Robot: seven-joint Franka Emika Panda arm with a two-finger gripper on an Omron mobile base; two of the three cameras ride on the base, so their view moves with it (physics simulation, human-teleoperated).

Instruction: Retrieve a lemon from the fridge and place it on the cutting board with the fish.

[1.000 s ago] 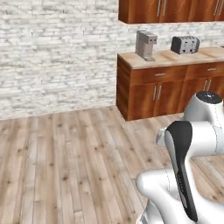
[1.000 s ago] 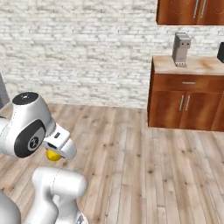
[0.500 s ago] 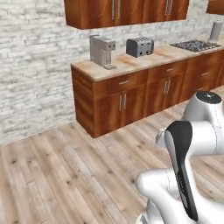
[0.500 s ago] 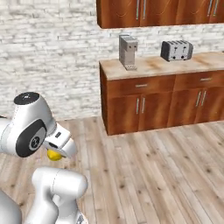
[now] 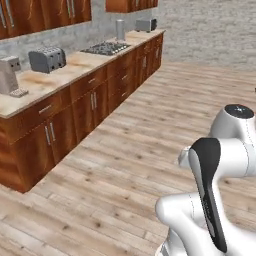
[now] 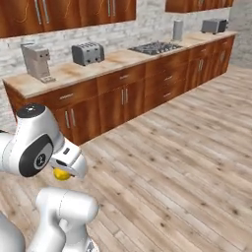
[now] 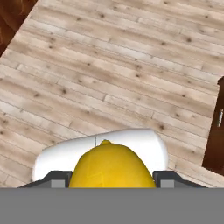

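Pincer [image 7: 112, 177] closed on the lemon [image 7: 112, 166]. In the hand view the fruit sits squarely between the two dark finger tips [image 7: 59, 179], one at each side of it, its small nub pointing away from the camera. Beyond it lies a white rounded part of the robot and pale wood-plank floor [image 7: 109, 65].

In the right base view the lemon [image 6: 61, 173] shows as a bright yellow spot tucked under the white hand, low on the left, above the arm's lower link (most of the fruit is hidden by the hand). It is held off the floor, well apart from the cabinets.

Surroundings, right base view: a long run of reddish-brown cabinets [image 6: 123, 98] with a beige countertop [image 6: 118, 59] on top, running from near left to far right. On it, from the near end: a grey coffee machine [image 6: 37, 61], a silver toaster [image 6: 87, 53], a gas cooktop [image 6: 155, 47], a tall grey canister [image 6: 177, 30] and a second toaster [image 6: 214, 25] at the far end. Upper cabinets [image 6: 64, 15] hang above, against a pale stone-brick wall [image 6: 123, 32].

Left base view: the same countertop [image 5: 75, 70] runs along the left, coffee machine [image 5: 10, 76] nearest, then toaster [image 5: 47, 59], then cooktop [image 5: 106, 48]. The arm's white links with a dark joint cover fill the lower right.
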